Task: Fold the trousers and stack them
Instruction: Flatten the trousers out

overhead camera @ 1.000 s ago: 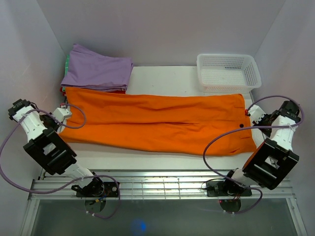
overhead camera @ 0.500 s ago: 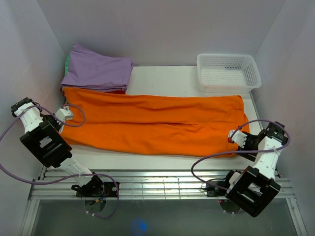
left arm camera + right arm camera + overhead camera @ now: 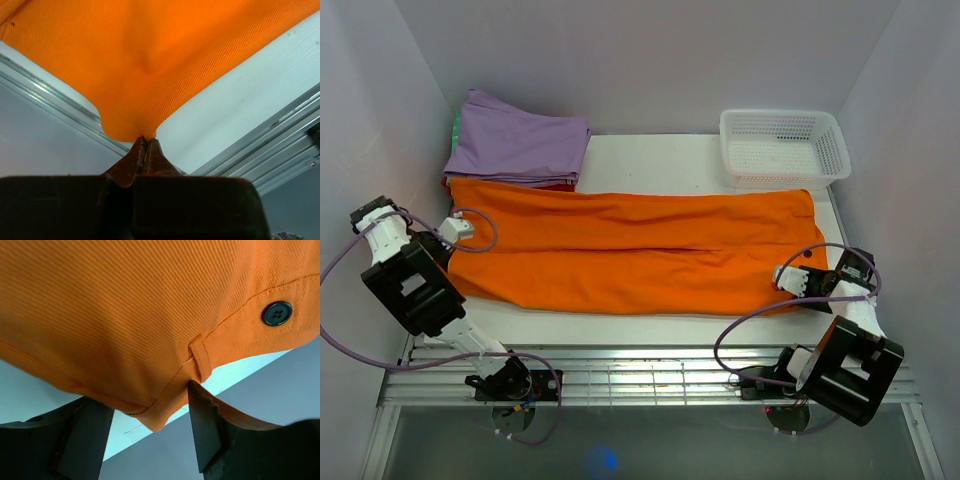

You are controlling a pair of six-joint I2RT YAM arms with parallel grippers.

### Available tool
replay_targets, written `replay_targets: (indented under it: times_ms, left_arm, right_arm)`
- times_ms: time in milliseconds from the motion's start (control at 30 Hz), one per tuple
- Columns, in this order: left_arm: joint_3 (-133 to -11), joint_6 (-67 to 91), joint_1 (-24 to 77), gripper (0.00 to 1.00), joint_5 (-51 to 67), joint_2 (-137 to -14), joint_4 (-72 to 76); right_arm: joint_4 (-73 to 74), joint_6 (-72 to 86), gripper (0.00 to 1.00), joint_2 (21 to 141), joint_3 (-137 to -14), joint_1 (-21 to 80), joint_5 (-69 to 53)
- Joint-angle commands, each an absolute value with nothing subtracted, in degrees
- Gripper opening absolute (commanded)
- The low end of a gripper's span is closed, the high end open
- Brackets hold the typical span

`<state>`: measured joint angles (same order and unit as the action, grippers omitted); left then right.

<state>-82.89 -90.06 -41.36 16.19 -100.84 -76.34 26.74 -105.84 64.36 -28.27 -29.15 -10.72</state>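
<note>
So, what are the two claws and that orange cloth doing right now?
Left gripper shut, pinching a corner of the bright orange soft-cloth trousers. Right gripper open, fingers astride the waistband corner. Trousers flat, full length. Nothing lying on them.

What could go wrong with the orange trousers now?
The left pincer pinches only the very tip of one corner of the trousers, so the cloth might slip out when lifted. The right pincer is open around the waistband corner; it might close on too little cloth.
</note>
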Motion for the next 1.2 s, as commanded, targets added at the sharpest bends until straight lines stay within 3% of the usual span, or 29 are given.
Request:
replay_targets:
  times_ms: [0, 67, 100, 167, 367, 533, 667, 800, 1033, 1167]
  left_arm:
    - [-84.2, -88.51, -40.52, 0.0, 20.21, -101.6, -78.75]
    - [-85.25, -87.98, -40.43, 0.0, 21.09, -102.39, -78.84]
    - [-85.78, -87.72, -40.43, 0.0, 21.35, -102.65, -78.84]
    - [-88.4, -87.54, -40.43, 0.0, 22.67, -103.27, -79.8]
    - [-96.93, -84.21, -40.43, 0.0, 27.5, -106.77, -80.25]
    - [-105.46, -76.22, -39.55, 0.0, 31.46, -113.98, -79.02]
    - [-107.57, -69.27, -38.23, 0.0, 29.89, -119.35, -77.43]
    - [-108.54, -72.5, -38.41, 0.0, 29.09, -119.27, -79.45]
    - [-108.81, -81.01, -40.34, 0.0, 29.27, -110.67, -80.42]
    - [-97.85, -91.21, -41.31, 0.0, 24.53, -99.44, -80.33]
  right_arm:
    - [18.02, -102.75, 0.52, 66.88, -26.63, -27.16, -13.09]
    - [20.81, -102.48, 0.36, 68.2, -29.08, -26.54, -13.62]
    - [22.92, -101.35, 0.21, 68.73, -30.92, -26.46, -14.41]
    - [30.88, -99.33, 0.09, 71.27, -39.25, -26.46, -15.11]
    - [49.64, -97.65, 0.08, 81.37, -66.21, -28.92, -19.33]
    - [55.9, -92.82, 0.08, 93.04, -79.09, -26.11, -18.99]
    - [54.14, -86.23, 0.08, 99.4, -83.4, -23.65, -16.62]
    - [56.69, -86.47, 0.08, 99.32, -84.91, -24.08, -15.56]
    - [63.18, -96.13, 0.08, 93.61, -88.58, -31.37, -16.79]
    - [68.99, -104.9, 0.08, 90.19, -84.5, -37.16, -15.12]
